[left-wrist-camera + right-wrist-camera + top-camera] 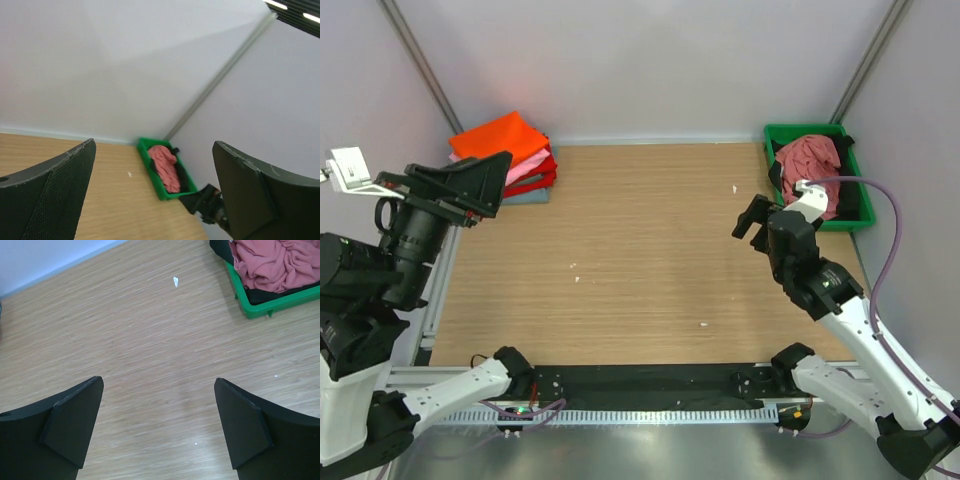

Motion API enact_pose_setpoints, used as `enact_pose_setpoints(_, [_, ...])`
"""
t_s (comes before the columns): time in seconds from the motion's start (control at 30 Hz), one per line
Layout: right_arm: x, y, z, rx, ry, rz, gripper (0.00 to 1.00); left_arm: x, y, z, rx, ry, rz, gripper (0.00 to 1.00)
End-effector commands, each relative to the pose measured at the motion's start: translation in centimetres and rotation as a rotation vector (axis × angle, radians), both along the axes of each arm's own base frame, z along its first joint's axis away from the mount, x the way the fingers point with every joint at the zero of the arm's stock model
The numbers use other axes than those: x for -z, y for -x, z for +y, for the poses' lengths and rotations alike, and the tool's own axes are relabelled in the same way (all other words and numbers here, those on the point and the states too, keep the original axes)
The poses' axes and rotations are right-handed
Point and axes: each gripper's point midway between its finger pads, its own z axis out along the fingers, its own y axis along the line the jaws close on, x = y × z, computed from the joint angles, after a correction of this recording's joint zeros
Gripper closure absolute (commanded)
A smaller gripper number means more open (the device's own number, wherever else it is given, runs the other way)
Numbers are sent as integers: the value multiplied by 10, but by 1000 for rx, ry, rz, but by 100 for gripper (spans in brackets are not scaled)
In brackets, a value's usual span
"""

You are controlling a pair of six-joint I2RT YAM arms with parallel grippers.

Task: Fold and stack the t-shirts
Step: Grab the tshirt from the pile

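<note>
A stack of folded t-shirts [506,155], orange on top with pink, red and grey-blue below, lies at the table's back left corner. A crumpled salmon-red t-shirt [810,160] lies over a black one [775,172] in the green bin [860,205] at the back right; it also shows in the left wrist view [166,166] and the right wrist view [280,262]. My left gripper [485,180] is open and empty, raised near the folded stack. My right gripper [754,220] is open and empty above bare table, left of the bin.
The wooden tabletop [640,250] carries a few small white specks [735,188]. Grey walls close in the back and both sides. A purple cable [890,230] loops by the right arm near the bin.
</note>
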Motion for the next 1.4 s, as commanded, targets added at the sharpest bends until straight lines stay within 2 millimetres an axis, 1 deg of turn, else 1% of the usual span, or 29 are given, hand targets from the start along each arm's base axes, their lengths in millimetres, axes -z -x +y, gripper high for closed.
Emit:
enact_pose_setpoints(0.0, [-41, -11, -4, 30, 8, -94, 0, 31, -30, 28, -259, -184, -1, 0])
enact_pose_setpoints(0.1, [-53, -21, 2, 11, 40, -94, 0, 63, -58, 30, -393, -363, 30, 0])
enact_pose_setpoints(0.13, [-54, -25, 4, 5, 65, -85, 0, 93, -75, 20, -415, -453, 75, 0])
enact_pose_setpoints(0.17, [-64, -27, 3, 13, 70, -86, 0, 99, -83, 18, -444, -481, 73, 0])
enact_pose_setpoints(0.2, [-59, -35, 4, 26, 100, -55, 0, 110, -89, 16, -460, -504, 82, 0])
enact_pose_setpoints(0.23, [-71, -39, 4, 33, 114, -64, 0, 134, -100, 4, -454, -544, 96, 0])
enact_pose_setpoints(0.3, [-59, -53, 0, 75, 183, 14, 0, 155, -108, -2, -455, -579, 117, 0])
enact_pose_setpoints(0.33, [-70, -60, 3, 61, 175, 9, 0, 175, -116, -8, -461, -625, 154, 0])
enact_pose_setpoints(0.37, [-62, -70, -16, 94, 191, 64, 0, 183, -120, -10, -460, -628, 184, 0])
enact_pose_setpoints(0.4, [-57, -78, -11, 33, 146, 99, 0, 193, -124, -13, -456, -652, 217, 0])
enact_pose_setpoints(0.43, [-49, -96, -40, 93, 130, 149, 0, 212, -133, -20, -431, -702, 266, 0])
enact_pose_setpoints(0.47, [-44, -102, -30, 42, 116, 171, 0, 223, -138, -24, -420, -735, 288, 0])
enact_pose_setpoints(0.5, [-40, -110, -54, 86, 94, 197, 0, 231, -142, -30, -398, -734, 309, 0])
enact_pose_setpoints(0.53, [-23, -122, -62, 92, 89, 253, 0, 243, -145, -34, -373, -759, 338, 0])
enact_pose_setpoints(0.57, [-26, -128, -70, 102, 89, 261, 0, 261, -156, -47, -318, -796, 384, 0])
enact_pose_setpoints(0.6, [-18, -135, -92, 154, 82, 291, 0, 271, -161, -53, -288, -812, 419, 0])
enact_pose_setpoints(0.63, [-7, -148, -91, 135, 74, 328, 0, 293, -162, -55, -258, -856, 501, 0])
enact_pose_setpoints(0.67, [6, -151, -110, 170, 66, 380, 0, 305, -173, -74, -186, -875, 551, 0])
enact_pose_setpoints(0.7, [13, -156, -119, 185, 64, 408, 0, 319, -176, -85, -128, -900, 595, 0])
enact_pose_setpoints(0.73, [28, -163, -140, 231, 59, 467, 0, 335, -171, -92, -55, -927, 663, 0])
enact_pose_setpoints(0.77, [36, -165, -148, 246, 49, 496, 0, 354, -170, -111, 63, -936, 714, 0])
enact_pose_setpoints(0.83, [44, -170, -173, 303, 16, 521, 1, 355, -170, -120, 118, -913, 739, 0])
enact_pose_setpoints(0.87, [59, -177, -176, 290, -9, 548, 2, 358, -170, -122, 129, -909, 749, 0])
enact_pose_setpoints(0.97, [66, -188, -191, 317, -22, 555, 5, 361, -175, -114, 94, -902, 754, 0])
enact_pose_setpoints(1.0, [79, -193, -196, 327, -17, 580, 5, 362, -177, -108, 64, -911, 757, 0])
enact_pose_setpoints(1.03, [76, -199, -199, 337, -11, 570, 5, 362, -177, -104, 50, -916, 765, 0])
enact_pose_setpoints(1.17, [99, -214, -201, 333, -27, 601, 8, 363, -178, -99, 30, -929, 778, 0])
enact_pose_setpoints(1.2, [111, -216, -203, 341, -22, 626, 8, 364, -178, -98, 29, -930, 781, 0])
enact_pose_setpoints(1.37, [137, -224, -209, 348, -18, 659, 15, 364, -177, -97, 25, -932, 782, 0])
